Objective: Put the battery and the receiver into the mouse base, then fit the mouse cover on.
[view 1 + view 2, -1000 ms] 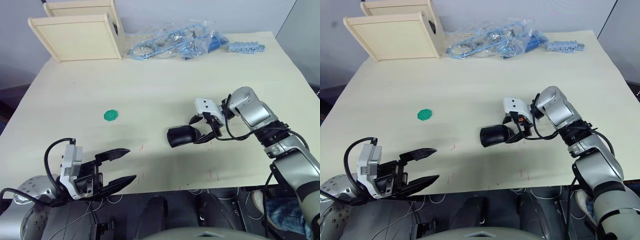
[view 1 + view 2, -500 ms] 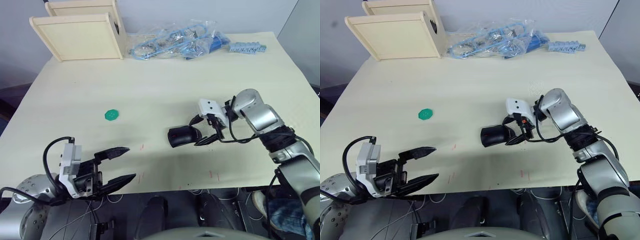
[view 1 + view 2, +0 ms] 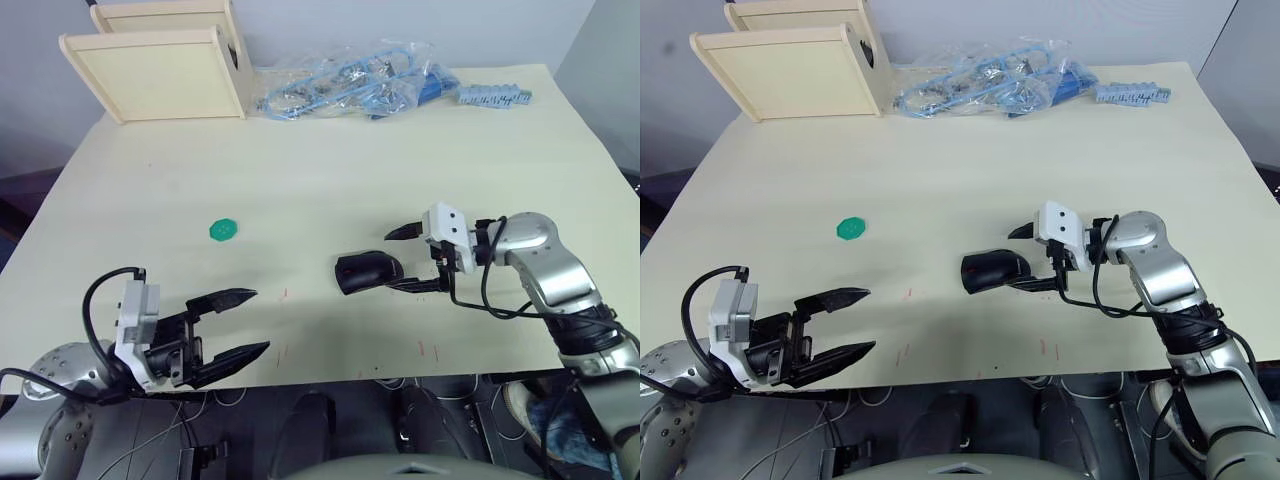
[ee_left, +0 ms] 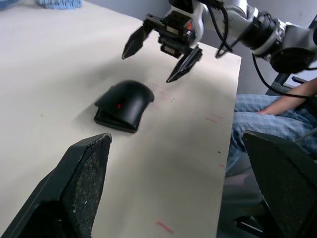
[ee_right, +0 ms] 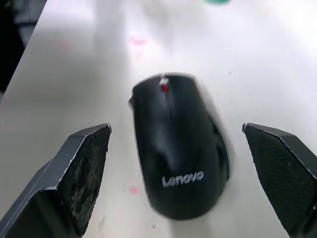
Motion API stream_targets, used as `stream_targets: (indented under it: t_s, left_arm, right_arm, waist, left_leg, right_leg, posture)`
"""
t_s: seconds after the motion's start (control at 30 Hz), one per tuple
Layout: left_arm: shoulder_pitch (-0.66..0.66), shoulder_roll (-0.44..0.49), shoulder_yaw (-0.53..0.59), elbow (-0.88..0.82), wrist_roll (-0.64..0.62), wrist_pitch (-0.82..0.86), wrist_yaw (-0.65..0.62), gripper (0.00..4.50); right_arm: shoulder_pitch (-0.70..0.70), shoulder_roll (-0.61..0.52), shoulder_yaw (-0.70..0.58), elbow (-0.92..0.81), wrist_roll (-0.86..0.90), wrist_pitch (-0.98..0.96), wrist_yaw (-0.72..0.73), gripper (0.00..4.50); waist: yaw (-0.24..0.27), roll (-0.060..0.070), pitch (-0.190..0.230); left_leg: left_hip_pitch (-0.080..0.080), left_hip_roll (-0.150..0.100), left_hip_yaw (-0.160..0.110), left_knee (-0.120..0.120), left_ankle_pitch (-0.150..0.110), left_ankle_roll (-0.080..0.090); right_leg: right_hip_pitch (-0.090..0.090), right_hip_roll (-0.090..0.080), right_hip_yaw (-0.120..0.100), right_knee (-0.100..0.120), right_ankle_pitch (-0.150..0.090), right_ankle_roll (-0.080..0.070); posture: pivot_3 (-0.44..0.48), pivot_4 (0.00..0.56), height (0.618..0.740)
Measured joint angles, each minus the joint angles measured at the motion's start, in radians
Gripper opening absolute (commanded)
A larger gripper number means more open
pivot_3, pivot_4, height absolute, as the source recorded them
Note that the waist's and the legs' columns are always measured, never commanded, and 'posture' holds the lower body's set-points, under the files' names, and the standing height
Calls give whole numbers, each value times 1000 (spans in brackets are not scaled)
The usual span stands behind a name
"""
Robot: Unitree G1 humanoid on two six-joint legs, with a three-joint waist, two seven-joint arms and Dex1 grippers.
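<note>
A lab-like test bench: bare cream table, bagged blue cables, a wooden box by a grey wall.

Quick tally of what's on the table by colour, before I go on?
Black: 1, the mouse
Green: 1, the disc
Blue: 2, the bagged cables and the connector strip
Wood: 1, the box
Total: 5

Head eyes look down over the bench; both wrist views face the mouse, the right one closer.
</note>
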Motion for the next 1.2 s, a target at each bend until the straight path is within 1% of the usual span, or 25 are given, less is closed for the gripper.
stream_targets:
  t_s: [0.23, 0.33, 0.47, 0.6, 0.93, 1.2]
  left_arm:
    - [-26, 0, -26, 14, 2, 5, -4, 4500]
    - [-47, 0, -35, 37, 11, 1, -23, 4500]
    - [-90, 7, -50, 81, 21, -8, -57, 4500]
    - [-103, 11, -62, 102, 28, -12, -82, 4500]
    - [-65, 19, -57, 127, 39, -25, -127, 4500]
    - [-14, 18, -29, 127, 40, -47, -131, 4500]
  right_arm:
    - [72, 19, -10, 14, -2, -69, -89, 4480]
    - [98, 26, -5, 47, -18, -140, -107, 4480]
    - [106, 44, 8, 86, -34, -182, -120, 4480]
    - [106, 48, 9, 112, -38, -210, -132, 4480]
    - [102, 64, 10, 165, -38, -249, -127, 4480]
    - [51, 75, 17, 209, -38, -270, -99, 4480]
  waist:
    - [-1, 0, 0]
    - [-1, 0, 0]
    - [0, 0, 0]
    - [-1, 0, 0]
    - [-1, 0, 0]
    - [-1, 0, 0]
  left_leg:
    - [0, 0, 1, 0, 0, 0]
    - [0, 0, 2, 0, 0, 0]
    - [0, 0, 3, 0, 0, 0]
    - [0, 0, 3, 0, 0, 0]
    - [0, 0, 2, 0, 0, 0]
    - [0, 0, 2, 0, 0, 0]
  right_leg:
    - [0, 0, 0, 0, 0, 0]
    - [0, 0, 0, 0, 0, 0]
    - [0, 0, 0, 0, 0, 0]
    - [0, 0, 0, 0, 0, 0]
    - [0, 0, 0, 0, 0, 0]
    - [0, 0, 0, 0, 0, 0]
  posture:
    - [0, 150, 740]
    - [0, 150, 740]
    - [0, 150, 740]
    - [0, 150, 740]
    - [0, 150, 740]
    - [0, 150, 740]
